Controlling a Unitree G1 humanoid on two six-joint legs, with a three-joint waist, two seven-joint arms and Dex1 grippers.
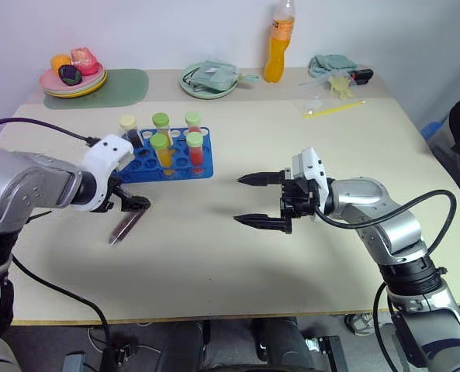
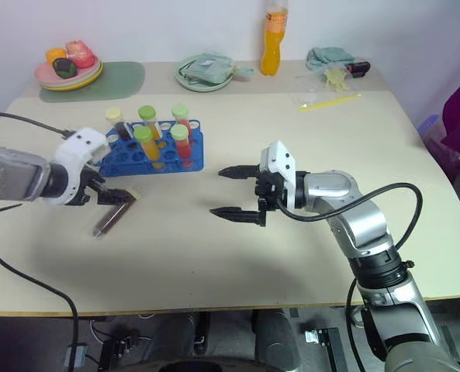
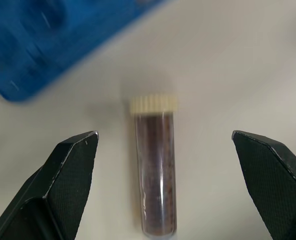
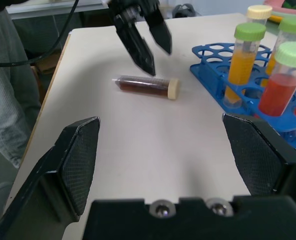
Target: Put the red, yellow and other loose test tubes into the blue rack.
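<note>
Right hand (image 1: 259, 201) spread wide, empty. Left hand (image 3: 162, 165) spread wide above dark brown cream-capped plastic test tube (image 3: 155, 170) lying untouched on beige worktop (image 1: 292, 256).

Both tools gape wide, left tool (image 1: 133, 208) angled downward, right tool (image 1: 254, 200) level.

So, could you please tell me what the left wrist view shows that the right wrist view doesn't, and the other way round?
Left wrist view: the brown tube seen from above, lying on the table between the open left gripper's own fingers.

Right wrist view: green-capped orange and red tubes upright in the rack, a person's grey trouser leg, and the open right gripper's fingers.

Both: the brown tube, the table and part of the blue rack.
</note>
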